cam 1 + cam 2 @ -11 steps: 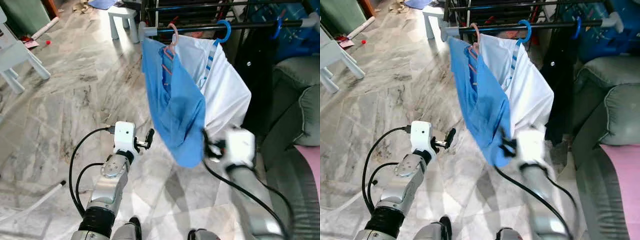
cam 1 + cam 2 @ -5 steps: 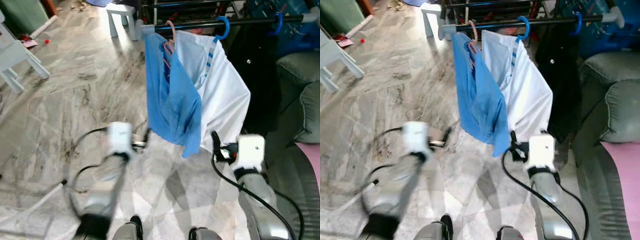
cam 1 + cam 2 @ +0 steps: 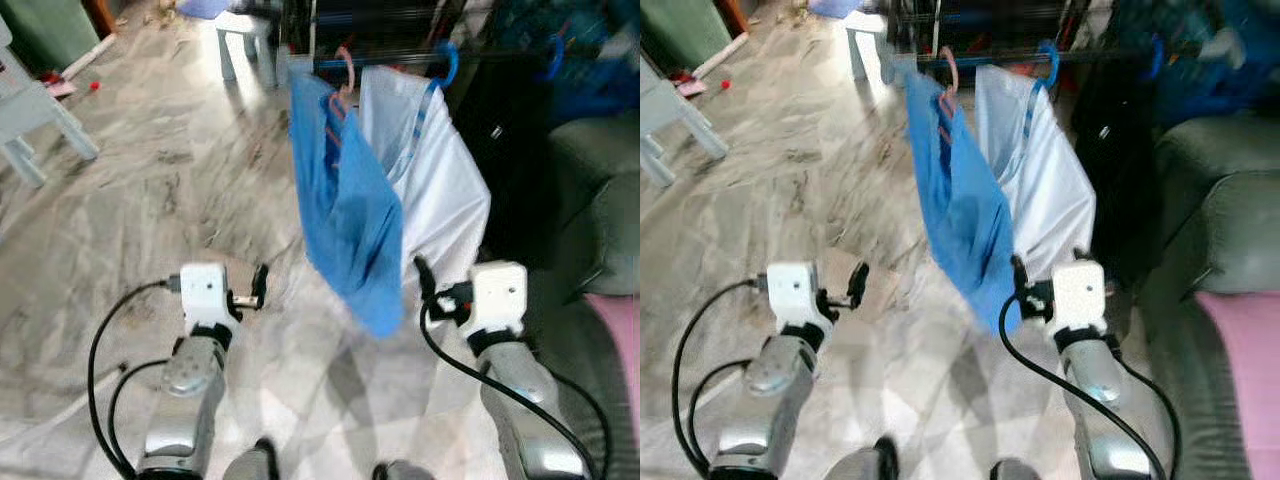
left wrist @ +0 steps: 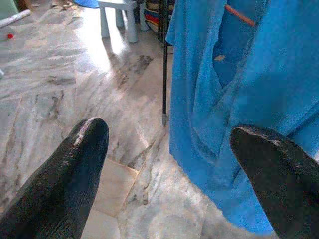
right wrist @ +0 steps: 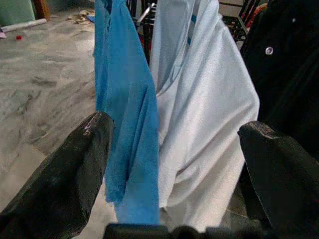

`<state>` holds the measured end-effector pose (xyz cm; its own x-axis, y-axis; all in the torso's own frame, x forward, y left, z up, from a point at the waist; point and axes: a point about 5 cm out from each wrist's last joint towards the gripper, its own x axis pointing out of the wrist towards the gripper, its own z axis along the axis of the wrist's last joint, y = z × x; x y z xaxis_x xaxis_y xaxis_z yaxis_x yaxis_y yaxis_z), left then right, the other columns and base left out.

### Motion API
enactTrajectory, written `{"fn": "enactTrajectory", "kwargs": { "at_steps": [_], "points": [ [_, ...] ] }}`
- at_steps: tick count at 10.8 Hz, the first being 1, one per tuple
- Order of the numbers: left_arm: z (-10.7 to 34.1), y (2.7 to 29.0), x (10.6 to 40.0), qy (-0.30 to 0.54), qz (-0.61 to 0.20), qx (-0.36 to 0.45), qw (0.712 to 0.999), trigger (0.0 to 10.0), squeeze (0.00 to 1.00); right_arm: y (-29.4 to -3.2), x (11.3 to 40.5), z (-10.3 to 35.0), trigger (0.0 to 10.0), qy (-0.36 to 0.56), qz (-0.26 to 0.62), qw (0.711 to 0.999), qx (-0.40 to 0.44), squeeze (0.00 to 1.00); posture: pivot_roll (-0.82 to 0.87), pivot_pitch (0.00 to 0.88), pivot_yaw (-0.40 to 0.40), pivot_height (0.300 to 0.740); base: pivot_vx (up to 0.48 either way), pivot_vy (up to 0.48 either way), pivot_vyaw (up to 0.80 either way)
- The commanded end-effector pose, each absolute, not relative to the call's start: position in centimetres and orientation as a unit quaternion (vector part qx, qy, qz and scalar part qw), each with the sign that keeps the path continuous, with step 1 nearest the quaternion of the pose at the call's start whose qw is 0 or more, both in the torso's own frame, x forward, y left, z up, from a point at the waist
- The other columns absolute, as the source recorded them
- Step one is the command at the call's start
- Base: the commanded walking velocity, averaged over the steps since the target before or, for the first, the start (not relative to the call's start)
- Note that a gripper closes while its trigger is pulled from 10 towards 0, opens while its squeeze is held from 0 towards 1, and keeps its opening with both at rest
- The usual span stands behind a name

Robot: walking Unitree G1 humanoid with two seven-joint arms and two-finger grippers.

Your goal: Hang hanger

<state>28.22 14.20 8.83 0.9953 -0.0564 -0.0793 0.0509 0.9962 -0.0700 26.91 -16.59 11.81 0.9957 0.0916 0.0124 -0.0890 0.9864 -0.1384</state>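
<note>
A blue shirt point(image 3: 345, 205) hangs on a pink hanger point(image 3: 344, 68) hooked over a dark rail point(image 3: 385, 55) of the clothes rack. Beside it a white shirt point(image 3: 435, 185) hangs on a blue hanger point(image 3: 447, 62). My left gripper point(image 3: 258, 287) is held out low, left of the blue shirt's hem, open and holding nothing; the left wrist view shows the blue shirt point(image 4: 239, 99) just beyond its fingers point(image 4: 75, 174). My right gripper point(image 3: 422, 280) sits below the white shirt, right of the blue hem, also open and holding nothing point(image 5: 174, 164).
A black garment point(image 3: 510, 150) hangs right of the white shirt. A grey sofa point(image 3: 600, 200) with a pink cushion point(image 3: 615, 330) stands at the right. A pale stool point(image 3: 245, 40) is by the rack and white furniture point(image 3: 30, 110) at the far left, on marble floor.
My right gripper has barely moved. My left arm has swung leftward. The blue shirt sways, and the head views have shifted and blurred.
</note>
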Motion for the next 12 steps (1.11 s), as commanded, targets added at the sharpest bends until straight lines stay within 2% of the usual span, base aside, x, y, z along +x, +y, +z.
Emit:
{"fn": "enactTrajectory", "kwargs": {
  "at_steps": [1, 3, 7, 12],
  "points": [
    [8.4, 14.2, 28.2, 0.047, -0.018, -0.03, 0.998, 10.0, 0.0, -16.4, 27.3, 11.8, 10.0, -0.011, 0.051, 0.997, -0.058, 0.0, -0.08, 0.048, 0.01, 0.74, 0.0, 0.0, 0.0],
    [8.5, 13.7, 29.2, 0.04, -0.019, -0.032, 0.999, 10.0, 0.0, -16.2, 28.2, 12.0, 10.0, -0.015, 0.057, 0.997, -0.058, 0.0, -0.08, 0.0, 0.002, 0.74, 0.0, 0.0, 0.0],
    [8.7, 13.5, 30.4, 0.027, -0.019, -0.027, 0.999, 10.0, 0.0, -16.2, 28.9, 11.8, 10.0, -0.019, 0.052, 0.997, -0.052, 0.0, -0.09, 0.0, 0.017, 0.74, 0.0, 0.0, 0.0],
    [8.6, 13.4, 30.4, 0.027, -0.02, -0.027, 0.999, 10.0, 0.0, -16.3, 28.9, 11.4, 10.0, -0.007, 0.045, 0.998, -0.052, 0.0, -0.09, 0.0, 0.017, 0.74, 0.0, 0.0, 0.0]
  ]
}}
